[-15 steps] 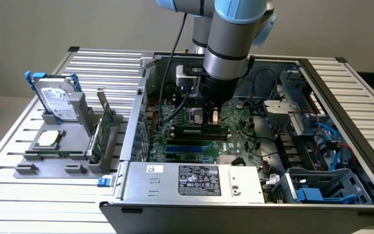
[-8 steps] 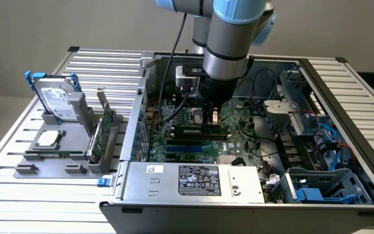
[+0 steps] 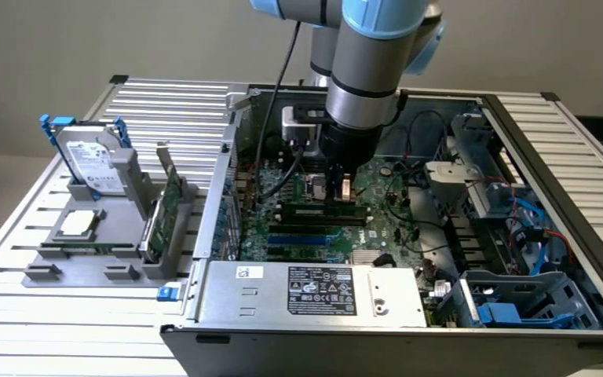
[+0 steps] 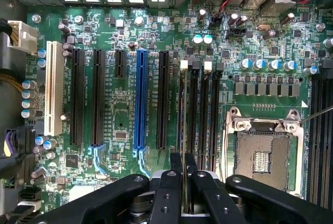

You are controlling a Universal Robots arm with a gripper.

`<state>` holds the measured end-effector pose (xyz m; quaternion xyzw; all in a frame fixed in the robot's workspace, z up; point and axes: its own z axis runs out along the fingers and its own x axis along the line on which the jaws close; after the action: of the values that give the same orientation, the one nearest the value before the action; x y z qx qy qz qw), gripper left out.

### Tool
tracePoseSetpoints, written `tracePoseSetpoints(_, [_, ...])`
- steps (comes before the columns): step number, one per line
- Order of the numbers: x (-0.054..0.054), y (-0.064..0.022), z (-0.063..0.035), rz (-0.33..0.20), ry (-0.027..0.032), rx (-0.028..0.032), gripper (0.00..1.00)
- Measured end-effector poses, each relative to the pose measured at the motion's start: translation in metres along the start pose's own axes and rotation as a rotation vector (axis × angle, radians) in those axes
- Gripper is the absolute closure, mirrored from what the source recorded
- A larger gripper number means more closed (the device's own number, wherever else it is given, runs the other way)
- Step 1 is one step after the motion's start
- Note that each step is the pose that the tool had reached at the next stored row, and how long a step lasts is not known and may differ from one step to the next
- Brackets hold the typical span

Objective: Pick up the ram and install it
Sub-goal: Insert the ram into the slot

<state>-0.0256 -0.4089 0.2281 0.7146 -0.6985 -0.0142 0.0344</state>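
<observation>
Arm stood over open PC case (image 3: pixel 216 196), mid-frame in ext. view. Gripper (image 4: pixel 184 162) was clamped on ram (image 4: pixel 184 120), held upright, edge-on, in line w/ memory slot (image 4: pixel 193 109) near CPU socket (image 4: pixel 263 156), prob. so it seated straight.

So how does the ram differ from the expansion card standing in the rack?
The ram is clamped in the gripper; the expansion card stands untouched. The ram is inside the case, over the memory slots; the expansion card sits in the grey rack outside it, on the exterior view's left. Both stand on edge.
</observation>
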Motion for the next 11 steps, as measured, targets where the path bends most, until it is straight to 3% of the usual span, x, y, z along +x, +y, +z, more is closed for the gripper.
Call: tracePoseSetpoints(11, [-0.0001, -0.0002, 0.0026, 0.000, 0.0001, 0.0036, 0.86])
